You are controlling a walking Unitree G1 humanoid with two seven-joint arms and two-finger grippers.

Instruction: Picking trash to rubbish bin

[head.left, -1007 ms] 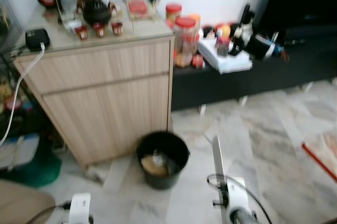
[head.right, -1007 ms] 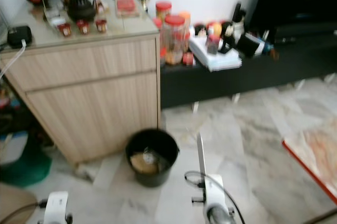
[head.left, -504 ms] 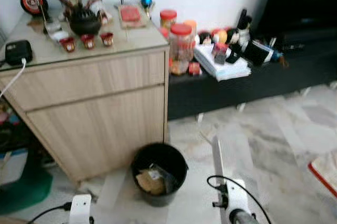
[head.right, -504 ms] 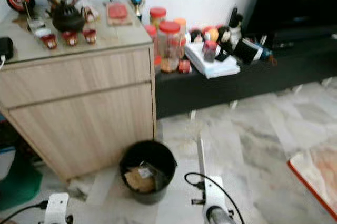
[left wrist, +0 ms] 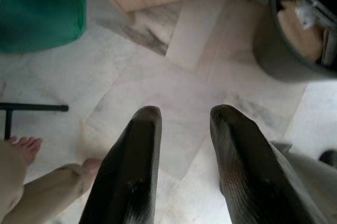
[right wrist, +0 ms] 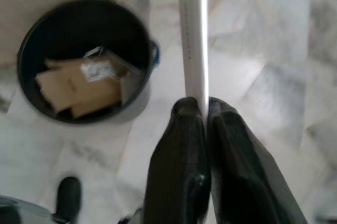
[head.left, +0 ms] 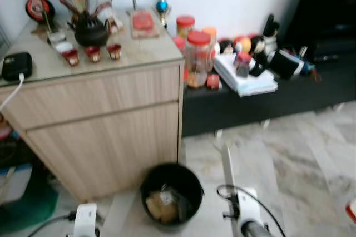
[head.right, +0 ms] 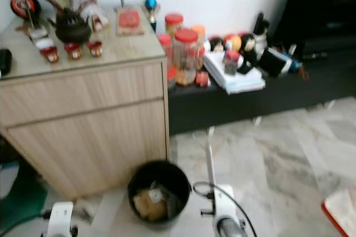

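A black rubbish bin [head.left: 171, 192] stands on the floor in front of the wooden cabinet, with brown cardboard and crumpled wrapping [right wrist: 84, 84] inside it. My right gripper [right wrist: 204, 107] is shut on a long flat white strip [right wrist: 194, 40], which points forward just to the right of the bin. The strip [head.left: 226, 162] rises from my right arm [head.left: 245, 220] in the eye views. My left gripper [left wrist: 184, 116] hangs open over bare floor with nothing between its fingers, and the bin [left wrist: 303, 29] is off to its side.
The light wooden cabinet [head.left: 105, 114] carries a teapot, cups and a charger. A low black bench [head.left: 272, 100] to the right holds jars and papers. A green bag [left wrist: 42, 8] lies by the cabinet. A person's bare foot and leg [left wrist: 31, 171] are near my left gripper.
The whole picture has shifted, so the camera moved; the bin now sits lower and nearer in the eye views. The white strip stays in my right gripper.
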